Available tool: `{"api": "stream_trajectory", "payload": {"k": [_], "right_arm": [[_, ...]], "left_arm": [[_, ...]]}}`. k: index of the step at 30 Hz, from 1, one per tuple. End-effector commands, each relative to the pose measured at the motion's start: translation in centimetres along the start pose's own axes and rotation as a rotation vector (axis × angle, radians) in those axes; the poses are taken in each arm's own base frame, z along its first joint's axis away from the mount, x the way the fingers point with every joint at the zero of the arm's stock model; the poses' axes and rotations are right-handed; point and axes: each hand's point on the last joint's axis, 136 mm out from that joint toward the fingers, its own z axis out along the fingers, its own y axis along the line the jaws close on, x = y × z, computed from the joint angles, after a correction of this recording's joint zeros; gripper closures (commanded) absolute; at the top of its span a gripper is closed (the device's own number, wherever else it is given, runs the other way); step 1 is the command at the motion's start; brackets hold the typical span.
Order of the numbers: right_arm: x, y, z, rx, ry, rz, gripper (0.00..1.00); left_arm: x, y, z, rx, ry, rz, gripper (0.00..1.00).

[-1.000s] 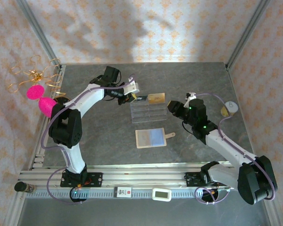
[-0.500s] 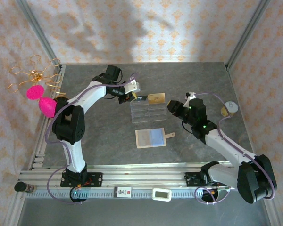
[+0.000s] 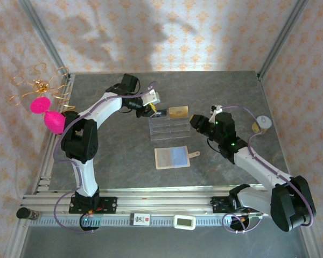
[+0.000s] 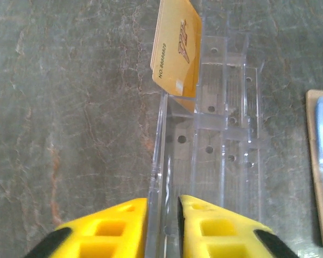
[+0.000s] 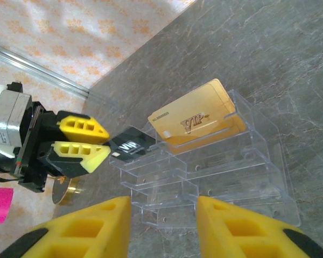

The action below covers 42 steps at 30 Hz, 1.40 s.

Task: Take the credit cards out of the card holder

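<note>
Fingers (image 4: pixel 204 212) of the left gripper (image 4: pixel 163 203) have just parted from a full pinch to a narrow gap, and nothing is clamped between them now. I read that as the release of the black card (image 5: pixel 132 145) into the clear acrylic tray (image 4: pixel 220 156). Since the gold card (image 4: pixel 177 51) also stands in that tray, both cards look to be out and the task is close to finished.

Seen from the right wrist, the black card sits in a tray slot just past the left fingertips. Its near edge is touching or almost touching one finger; I cannot tell which. Farther along the same row the gold card stands tilted, well clear of those fingers. Beyond it, the right gripper (image 5: pixel 161 207) hangs with its jaws spread and empty, near the tray.

Off to the side, toward the arm bases, the card holder (image 3: pixel 172 157) lies open and flat on the table (image 4: pixel 70 107). It is apart from both grippers, and no card shows in it.
</note>
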Motion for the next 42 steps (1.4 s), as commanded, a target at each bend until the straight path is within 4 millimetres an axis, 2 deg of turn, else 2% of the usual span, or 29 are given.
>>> {"api": "stream_trajectory", "payload": {"k": [1, 2, 5, 8, 12, 14, 17, 21, 24, 29, 32, 38, 42], "right_arm": [[-1.7, 1.9, -0.3, -0.056, -0.038, -0.024, 0.61], [-1.5, 1.9, -0.3, -0.057, -0.032, -0.025, 0.59], [-0.8, 1.7, -0.2, -0.061, -0.001, -0.038, 0.55], [1.1, 1.4, 0.4, -0.063, 0.065, -0.061, 0.52], [5.7, 1.2, 1.4, -0.001, 0.18, -0.184, 0.52], [8.8, 1.1, 2.1, 0.042, 0.256, -0.264, 0.52], [12.8, 0.9, 2.7, 0.094, 0.355, -0.375, 0.52], [16.8, 0.8, 3.2, 0.157, 0.444, -0.508, 0.53], [18.3, 0.4, 3.6, 0.206, 0.47, -0.584, 0.53], [20.2, 0.5, 4.4, 0.273, 0.497, -0.711, 0.55], [21.2, 0.0, 5.0, 0.303, 0.516, -0.739, 0.57], [22.8, -1.4, 5.7, 0.355, 0.551, -0.768, 0.58], [23.3, -2.7, 5.9, 0.399, 0.564, -0.76, 0.71]], "left_arm": [[-1.8, 1.5, -1.5, -0.066, -0.046, -0.026, 0.62], [-2.9, 1.6, -2.7, -0.098, -0.072, -0.016, 0.6], [-4.7, 2.2, -4.2, -0.158, -0.125, -0.034, 0.56], [-7.5, 2.3, -6.7, -0.198, -0.22, -0.042, 0.56], [-10.7, 1.7, -9.5, -0.224, -0.373, -0.104, 0.54], [-12.1, 1.4, -10.9, -0.226, -0.48, -0.192, 0.53], [-13.1, 0.2, -12.9, -0.214, -0.657, -0.354, 0.53], [-11.1, -2.6, -14.4, -0.15, -0.901, -0.569, 0.49], [-8.2, -4.7, -13.9, -0.095, -0.979, -0.739, 0.5], [-3.8, -7.8, -11.9, -0.091, -0.952, -0.93, 0.53], [-2.8, -10.0, -10.9, -0.098, -0.918, -0.94, 0.53], [0.2, -11.4, -9.4, -0.181, -0.793, -1.0, 0.61], [2.5, -12.0, -8.6, -0.215, -0.726, -1.051, 0.66]]}}
